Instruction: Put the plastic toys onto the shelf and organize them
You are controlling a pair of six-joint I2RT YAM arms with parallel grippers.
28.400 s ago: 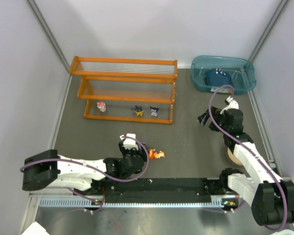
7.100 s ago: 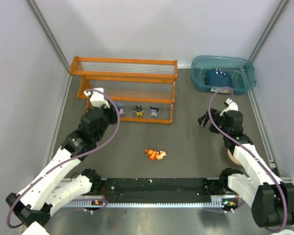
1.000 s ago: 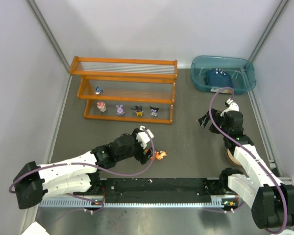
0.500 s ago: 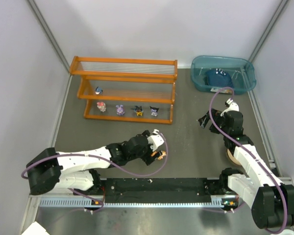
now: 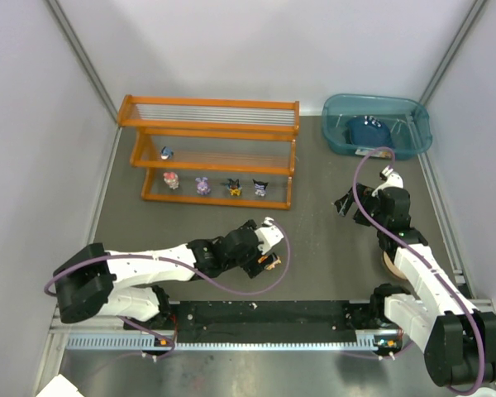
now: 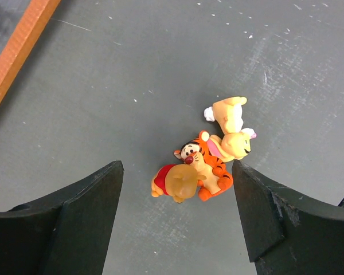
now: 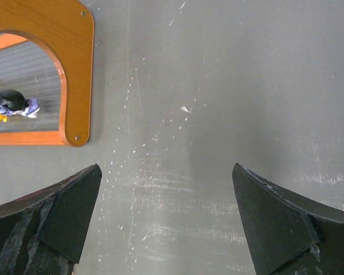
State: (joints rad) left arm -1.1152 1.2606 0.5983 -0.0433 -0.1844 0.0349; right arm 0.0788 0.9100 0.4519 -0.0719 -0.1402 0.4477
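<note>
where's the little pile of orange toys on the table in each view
Top external: the toy pile lies low centre, nearer than the orange shelf.
Left wrist: dead centre.
Right wrist: not in it.
Shared landmark: the orange shelf, whose frame shows top left in both wrist views.

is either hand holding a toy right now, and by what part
Nothing is held. The left hand is open above three toys on the table; the right hand is open, empty.
</note>
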